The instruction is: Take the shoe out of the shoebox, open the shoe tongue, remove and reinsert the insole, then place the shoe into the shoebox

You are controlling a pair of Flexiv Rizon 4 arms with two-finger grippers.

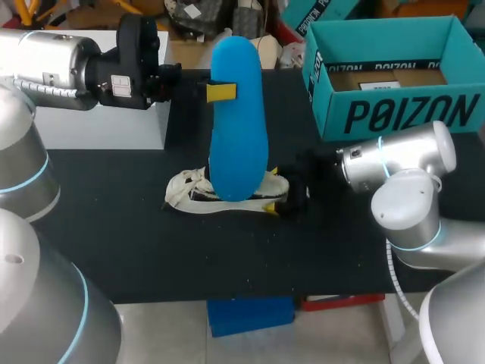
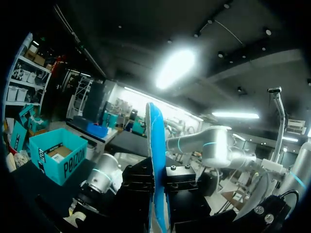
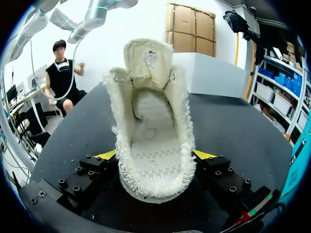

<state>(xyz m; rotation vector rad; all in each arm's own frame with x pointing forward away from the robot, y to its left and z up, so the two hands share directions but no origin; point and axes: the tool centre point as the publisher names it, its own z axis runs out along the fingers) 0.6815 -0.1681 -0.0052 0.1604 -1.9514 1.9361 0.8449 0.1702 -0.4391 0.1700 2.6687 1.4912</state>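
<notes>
left gripper (image 1: 220,92) clamped on blue insole (image 1: 237,136), upright over shoe (image 1: 187,191) | right gripper (image 3: 154,155) clamped on shoe heel

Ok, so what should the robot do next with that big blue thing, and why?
Probably lower the blue insole down into the shoe. The left gripper holds it upright just above the shoe, the shoe looks empty inside with its tongue pulled open, and the right gripper clamps the shoe steady on the table.
</notes>
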